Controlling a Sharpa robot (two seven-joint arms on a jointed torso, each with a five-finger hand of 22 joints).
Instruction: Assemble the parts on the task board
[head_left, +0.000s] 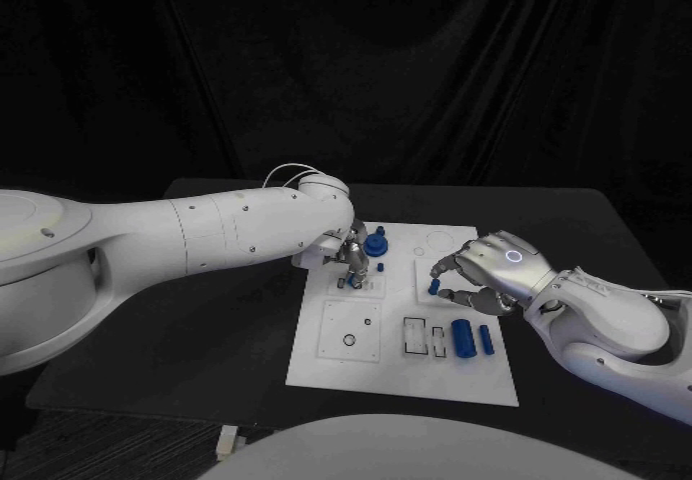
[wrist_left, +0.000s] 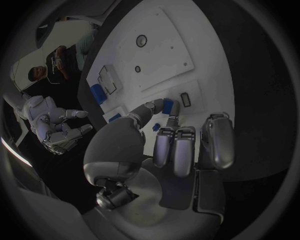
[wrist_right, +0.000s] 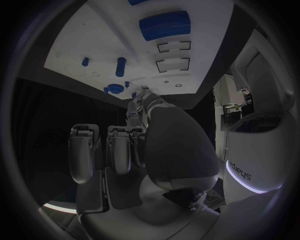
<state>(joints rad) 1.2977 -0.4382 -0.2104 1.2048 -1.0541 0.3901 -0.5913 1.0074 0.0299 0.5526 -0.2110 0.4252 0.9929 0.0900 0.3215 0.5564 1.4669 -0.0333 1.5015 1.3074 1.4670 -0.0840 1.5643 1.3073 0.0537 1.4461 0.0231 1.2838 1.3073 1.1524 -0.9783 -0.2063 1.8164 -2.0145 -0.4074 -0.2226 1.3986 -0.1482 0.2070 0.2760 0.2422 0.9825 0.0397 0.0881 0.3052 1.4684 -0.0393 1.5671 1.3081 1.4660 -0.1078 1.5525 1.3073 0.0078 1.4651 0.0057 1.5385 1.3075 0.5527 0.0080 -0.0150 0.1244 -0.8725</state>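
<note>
Head view: black table (head_left: 577, 215), task board (head_left: 346, 365) centred

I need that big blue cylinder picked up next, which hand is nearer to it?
Right. The right hand is just behind the big blue cylinder; the left hand is across the task board, farther away.

near board corner (head_left: 325, 370): open | far end: upright blue parts (head_left: 376, 243) obstruct

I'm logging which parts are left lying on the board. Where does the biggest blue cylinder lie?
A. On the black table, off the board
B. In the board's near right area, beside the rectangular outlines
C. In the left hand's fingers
B: the big blue cylinder lies on the white task board near its right edge, just right of the rectangular outlines, clear of both hands.
</note>
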